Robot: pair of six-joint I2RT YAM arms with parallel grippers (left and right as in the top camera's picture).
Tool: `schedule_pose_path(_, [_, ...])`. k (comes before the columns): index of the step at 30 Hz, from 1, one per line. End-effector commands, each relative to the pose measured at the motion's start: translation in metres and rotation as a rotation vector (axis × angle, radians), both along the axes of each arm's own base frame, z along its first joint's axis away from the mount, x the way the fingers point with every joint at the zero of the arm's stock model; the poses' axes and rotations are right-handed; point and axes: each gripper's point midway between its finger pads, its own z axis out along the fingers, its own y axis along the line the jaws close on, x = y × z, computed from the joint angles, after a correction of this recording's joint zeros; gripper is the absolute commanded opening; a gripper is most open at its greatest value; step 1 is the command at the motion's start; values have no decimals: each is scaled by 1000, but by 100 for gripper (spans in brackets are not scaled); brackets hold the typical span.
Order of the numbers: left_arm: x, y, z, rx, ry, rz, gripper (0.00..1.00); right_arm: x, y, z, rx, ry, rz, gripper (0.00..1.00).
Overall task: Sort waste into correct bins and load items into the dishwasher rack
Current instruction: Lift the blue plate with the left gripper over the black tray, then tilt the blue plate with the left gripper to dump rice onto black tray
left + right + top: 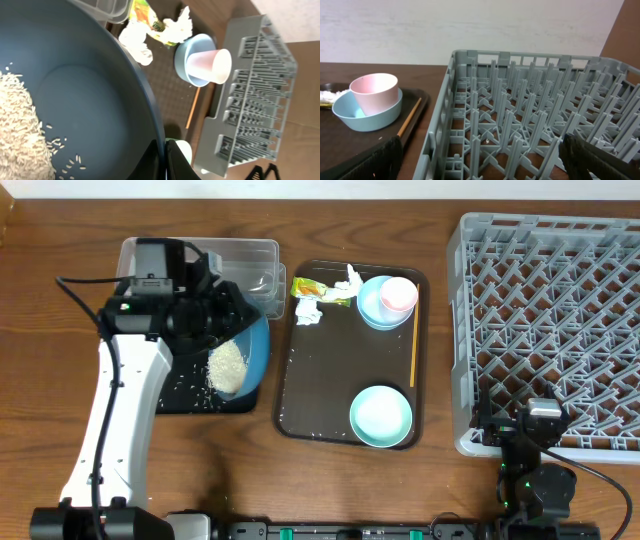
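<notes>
Two grippers: the left gripper (165,159) pinches the rim of the dark blue bowl (252,348). The right gripper (541,418) has its fingers spread wide with nothing between them, at the near edge of the rack (560,300).
Hidden: most of the black tray (172,398) lies under the left arm and the bowl. The arm also covers part of the clear tub (250,258).
Cut off: the right wrist view shows only dark finger ends at its lower corners. The left wrist view shows just a sliver of the mint-green bowl (381,416).
Rice (228,367): heaped in the tilted dark blue bowl, above the black tray, with loose grains scattered on that tray.
Brown tray (330,370): lies between the black tray and the rack.
Far end: tissue (309,310) and wrapper (308,287) lie just beside the light blue bowl (372,305).
Pink cup (399,294): sits inside the light blue bowl.
Orange stick (414,345): lies along the brown tray's rack-side edge.
Near end: the mint-green bowl sits upright.
</notes>
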Motion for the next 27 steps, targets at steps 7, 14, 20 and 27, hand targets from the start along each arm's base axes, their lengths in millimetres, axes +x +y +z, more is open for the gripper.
schedule_pose_path(7, [-4,-1,22,-146,-43,-51,6,0,-2,-1,-8,5,-10,99])
schedule_pose_path(14, [-6,3,28,-198,-61,-71,6,0,-2,-1,-8,5,-10,99])
schedule_pose_path(20, [-8,16,17,-220,-35,-35,6,0,-2,-1,-8,5,-10,99])
schedule_pose_path(27, [-12,33,5,-309,-47,-18,6,0,-2,-1,-8,5,-10,99])
